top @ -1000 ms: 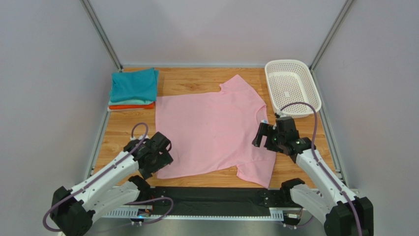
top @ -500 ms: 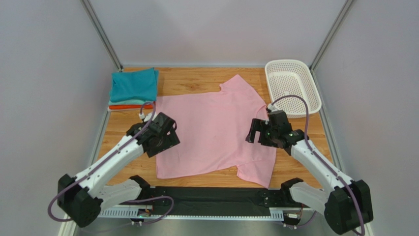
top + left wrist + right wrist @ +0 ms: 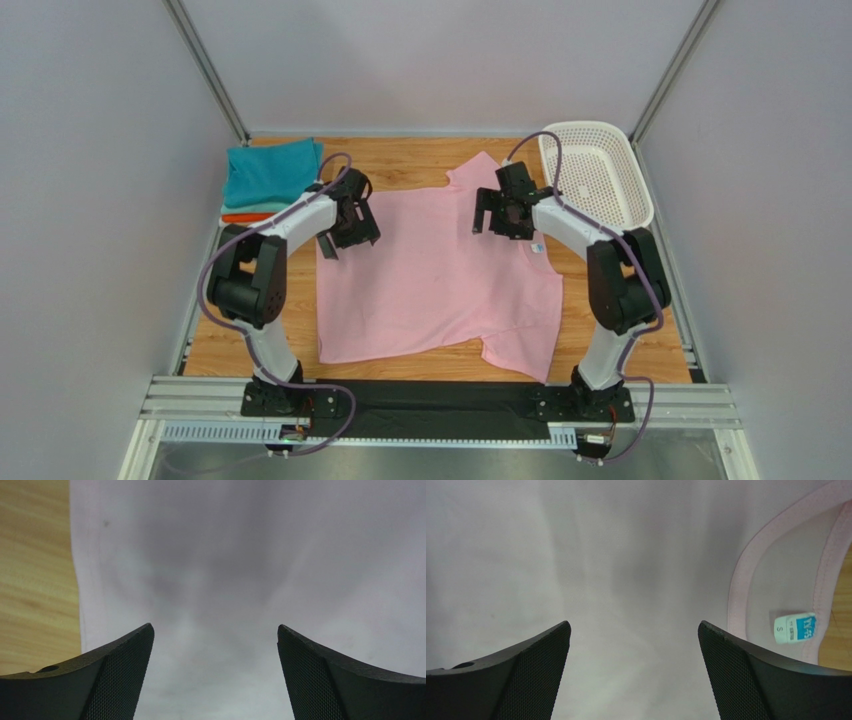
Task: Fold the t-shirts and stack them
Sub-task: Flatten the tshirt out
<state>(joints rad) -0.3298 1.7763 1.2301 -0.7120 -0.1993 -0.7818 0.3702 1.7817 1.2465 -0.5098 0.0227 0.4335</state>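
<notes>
1. The pink t-shirt [image 3: 430,280] is lying spread flat in the middle of the worktop [image 3: 400,165]. Its hem is facing left and its neck is facing right, with one sleeve pointing far and the other near.
2. The left tool [image 3: 215,630] is hanging over the far left corner of the pink t-shirt, just inside the hem edge. Its fingers are standing wide apart, with only bare fabric between them. Whether they are touching the cloth I cannot tell.
3. The right tool [image 3: 634,626] is hanging over the far right part of the pink t-shirt, beside the collar [image 3: 746,575]. Its fingers are likewise spread wide and gripping nothing.
4. The neck label [image 3: 795,628] is showing inside the collar, to the right of the right tool in the wrist view.
5. A folded pile is sitting at the far left corner of the worktop. The teal t-shirt [image 3: 272,172] is lying on top, the mint t-shirt [image 3: 265,208] under it, and the orange t-shirt [image 3: 268,216] at the bottom.
6. The white basket [image 3: 585,126] is resting at the far right corner, apart from the pink t-shirt.
</notes>
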